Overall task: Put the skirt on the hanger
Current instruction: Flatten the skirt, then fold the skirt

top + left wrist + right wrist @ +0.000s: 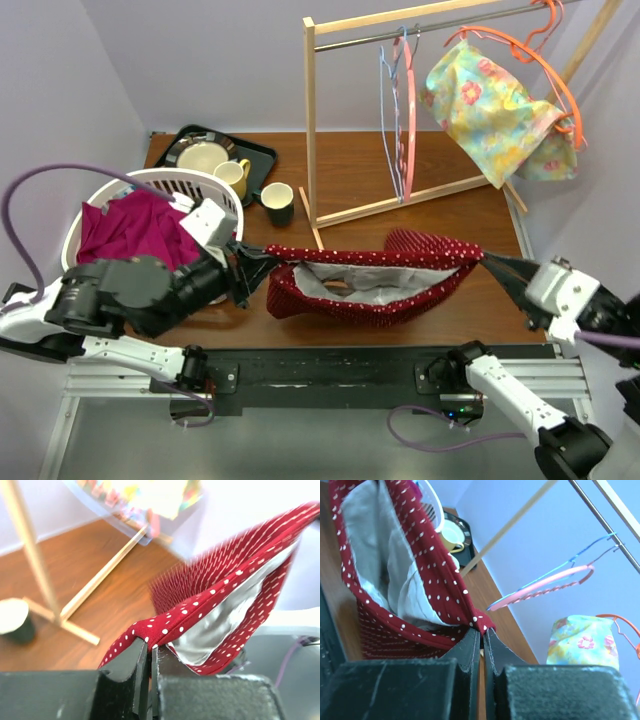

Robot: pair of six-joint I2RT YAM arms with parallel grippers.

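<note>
A red skirt with white dots and grey lining (pixel 375 285) hangs stretched between my two grippers above the table's front. My left gripper (pixel 262 262) is shut on the waistband's left end (pixel 160 625). My right gripper (pixel 497 265) is shut on the waistband's right end (pixel 482 625). The waist opening gapes and shows the lining (pixel 375 560). A pink hanger (pixel 409 115) and a blue hanger (pixel 387 100) hang empty on the wooden rack's rail (pixel 440 25). The pink hanger also shows in the right wrist view (pixel 540 587).
An orange hanger (pixel 530 50) on the rail carries a floral garment (pixel 495 110). A white laundry basket (pixel 215 185) with magenta cloth (pixel 130 230) stands at the left. A black tray (pixel 262 153) with plate and yellow mug, and a dark cup (pixel 277 203), stand behind. The rack's base bar (pixel 400 205) crosses the table.
</note>
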